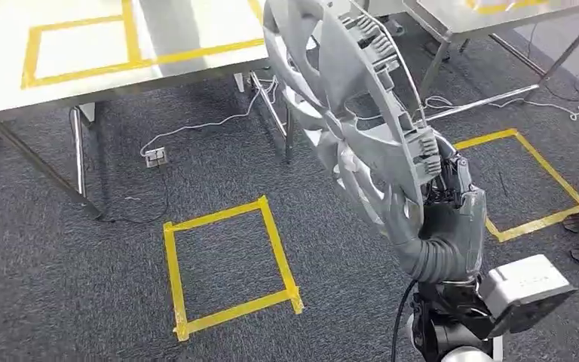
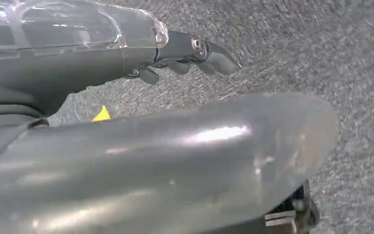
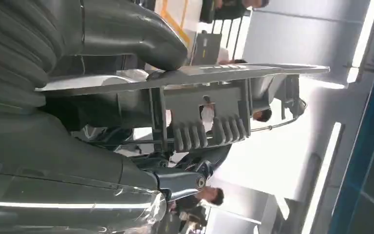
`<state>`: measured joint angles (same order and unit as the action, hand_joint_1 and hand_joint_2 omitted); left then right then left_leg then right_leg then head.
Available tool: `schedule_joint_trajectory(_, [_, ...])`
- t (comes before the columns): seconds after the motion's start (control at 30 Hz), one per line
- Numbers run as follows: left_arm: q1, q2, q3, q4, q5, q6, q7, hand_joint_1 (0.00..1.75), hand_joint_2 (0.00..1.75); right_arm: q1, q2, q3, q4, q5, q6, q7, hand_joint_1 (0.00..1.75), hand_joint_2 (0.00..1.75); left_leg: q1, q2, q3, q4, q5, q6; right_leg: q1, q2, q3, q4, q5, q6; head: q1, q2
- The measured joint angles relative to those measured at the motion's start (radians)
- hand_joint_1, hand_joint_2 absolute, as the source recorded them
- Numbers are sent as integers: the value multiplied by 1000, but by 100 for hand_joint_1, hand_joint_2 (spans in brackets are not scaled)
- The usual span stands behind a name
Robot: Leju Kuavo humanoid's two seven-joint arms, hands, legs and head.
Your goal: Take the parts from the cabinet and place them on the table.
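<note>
1. Fingers (image 1: 443,175) of the right hand (image 1: 441,207) are clamped on the rim of the part, a grey plastic wheel cover (image 1: 350,98). In the right wrist view the thumb (image 3: 126,34) lies on one face of the rim and the darker fingers (image 3: 180,183) curl under the clip side.
2. Left hand (image 2: 126,53): fingers are loosely curled, nothing in them, hanging over the grey carpet (image 2: 297,44). I call it empty.
3. Wheel cover is off the cabinet and in the air, tilted on edge, raised in front of the head camera. It touches no surface.
4. So pick looks done for this part; transport is in hand; placement is not done.
5. Desk (image 1: 83,45) with a yellow tape rectangle (image 1: 75,41) sits ahead and to the left, well apart from the cover. A second desk (image 1: 497,19) stands at upper right. Which one is the target, I cannot tell.
6. Yellow tape squares on the floor (image 1: 226,264) lie between the robot and the desks, likely standing marks.
7. Left to do, as I judge: close on the desk, lower the cover flat inside the taped area, release. How many more parts wait in the cabinet I cannot tell.
</note>
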<state>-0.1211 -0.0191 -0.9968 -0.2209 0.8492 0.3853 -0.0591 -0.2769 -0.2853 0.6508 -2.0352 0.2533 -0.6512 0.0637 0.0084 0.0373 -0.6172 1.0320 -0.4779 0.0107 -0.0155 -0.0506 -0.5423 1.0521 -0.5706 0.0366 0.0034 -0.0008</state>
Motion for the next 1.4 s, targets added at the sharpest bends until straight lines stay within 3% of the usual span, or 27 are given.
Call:
schedule_joint_trajectory(0.03, [-1,-1,1,0,0,0,0,0,0,0,-2,-1,-2,0,-1,0,175,175,-1,-12,0,0,0,3,0,28,-33,75,-42,0,5,0])
schedule_joint_trajectory(0.07, [-2,-1,2,0,0,0,0,0,0,1,-3,-1,-3,1,-1,0,175,175,-3,-25,0,0,1,7,1,40,-74,165,-82,0,7,0])
schedule_joint_trajectory(0.1, [-2,-1,2,0,0,-1,0,0,0,2,-3,-1,-2,1,-1,1,175,175,-5,-39,0,0,1,9,2,44,-111,238,-106,-1,8,0])
schedule_joint_trajectory(0.13, [-2,-1,2,0,0,0,0,0,0,3,-5,-1,-2,1,-1,2,175,175,-8,-53,1,0,1,10,3,44,-133,276,-108,-5,9,0])
schedule_joint_trajectory(0.2, [-1,-1,3,0,0,0,1,0,0,4,-6,-1,-2,1,-2,3,175,175,-13,-85,6,1,1,11,7,48,-118,224,-47,-19,10,0])
schedule_joint_trajectory(0.27, [-1,-1,3,0,0,0,0,0,0,3,-8,-1,-3,2,-2,3,175,175,-19,-115,14,1,1,11,13,77,-47,51,60,-39,12,0])
schedule_joint_trajectory(0.3, [-2,-5,3,0,0,0,-1,0,0,4,-8,-2,-6,4,-2,3,175,175,-17,-127,13,0,2,10,12,126,-21,0,62,-53,8,0])
schedule_joint_trajectory(0.43, [1,-8,3,1,0,1,-5,0,0,-2,-11,-2,-12,9,-3,6,175,175,-7,-169,-4,-3,15,-11,19,100,-13,-30,69,-56,13,0])
schedule_joint_trajectory(0.47, [1,-5,3,2,0,1,-5,0,0,-4,-13,-3,-15,10,-3,6,175,175,-11,-148,-8,1,8,-13,6,77,-2,-58,76,-51,16,0])
schedule_joint_trajectory(0.5, [2,-4,3,2,0,1,-6,0,0,-3,-13,-2,-15,10,-2,7,175,175,-21,-66,-16,16,-11,-21,8,70,4,-71,80,-52,13,0])
schedule_joint_trajectory(0.53, [1,-4,3,2,0,1,-6,0,0,-4,-13,-2,-18,10,-2,7,175,175,-16,-32,-44,70,-51,-30,9,57,6,-74,83,-55,2,0])
schedule_joint_trajectory(0.6, [-1,-3,4,2,0,1,-6,0,0,-4,-14,-2,-18,10,-2,8,175,175,-2,-30,-111,210,-114,-44,8,34,6,-72,81,-54,-2,0])
schedule_joint_trajectory(0.63, [0,-3,4,2,0,1,-6,0,0,-4,-14,-2,-18,10,-2,9,175,175,4,-33,-136,260,-127,-51,7,28,5,-71,80,-52,-4,0])
schedule_joint_trajectory(0.67, [1,-2,4,2,0,1,-6,0,0,-4,-16,-2,-18,10,-3,9,175,175,10,-34,-141,270,-116,-59,5,19,5,-68,78,-50,-5,0])
schedule_joint_trajectory(0.73, [2,0,4,2,0,1,-6,0,0,-5,-16,-2,-18,10,-5,9,175,175,19,-32,-80,166,-44,-70,-1,8,6,-61,72,-39,-5,0])
schedule_joint_trajectory(0.77, [2,1,4,2,0,1,-7,0,0,-5,-16,0,-18,10,-5,9,175,175,21,-24,-22,65,3,-74,-6,4,6,-52,65,-30,-7,0])
schedule_joint_trajectory(0.8, [1,2,4,2,0,1,-7,0,0,-5,-16,-1,-18,10,-5,9,175,175,20,-16,5,14,-4,-76,-8,2,5,-45,59,-23,-8,0])
schedule_joint_trajectory(0.83, [0,1,4,2,0,1,-7,0,0,-7,-16,-2,-19,10,-6,9,175,175,14,-14,10,6,-11,-59,-1,3,-1,-35,55,-14,-16,0])
schedule_joint_trajectory(0.87, [1,3,4,2,0,1,-7,0,0,-8,-16,-1,-19,10,-6,9,175,175,13,-16,7,11,-13,-41,-1,3,-2,-36,56,-10,-13,0])
schedule_joint_trajectory(0.9, [2,3,4,2,0,1,-7,0,0,-9,-16,-2,-19,10,-7,9,175,175,17,-15,8,6,-11,-36,-1,4,-2,-33,44,-14,-9,0])
schedule_joint_trajectory(0.93, [4,3,4,2,0,1,-7,0,0,-9,-16,-2,-19,10,-7,9,175,175,15,-15,9,7,-11,-37,0,6,-1,-35,51,-41,-7,0])
schedule_joint_trajectory(0.97, [4,2,4,2,0,1,-7,0,0,-9,-16,-2,-19,10,-7,9,175,175,15,-15,9,7,-11,-36,0,7,0,-35,53,-51,-5,0])
schedule_joint_trajectory(1.1, [3,3,4,2,0,1,-7,0,0,-10,-16,-2,-19,8,-8,9,175,175,9,-18,12,7,-16,-22,-1,8,7,-45,56,-54,-1,0])
schedule_joint_trajectory(1.2, [3,3,4,2,0,1,-7,0,0,-10,-16,-2,-19,1,-10,5,175,175,8,-20,11,7,-18,-20,-2,7,9,-49,59,-48,0,0])
schedule_joint_trajectory(1.27, [3,4,4,2,0,1,-7,0,0,-10,-16,-2,-19,-5,-10,4,175,175,7,-20,11,8,-19,-17,-3,7,10,-51,60,-37,0,0])
schedule_joint_trajectory(1.33, [3,6,4,2,0,1,-7,0,0,-10,-16,-2,-19,-11,-10,2,175,175,6,-21,11,8,-20,-16,-5,7,12,-56,59,-12,0,0])
schedule_joint_trajectory(1.4, [3,7,4,2,0,1,-7,0,0,-10,-16,-1,-19,-15,-10,1,175,175,6,-21,11,8,-20,-16,-6,7,13,-57,58,0,0,0])
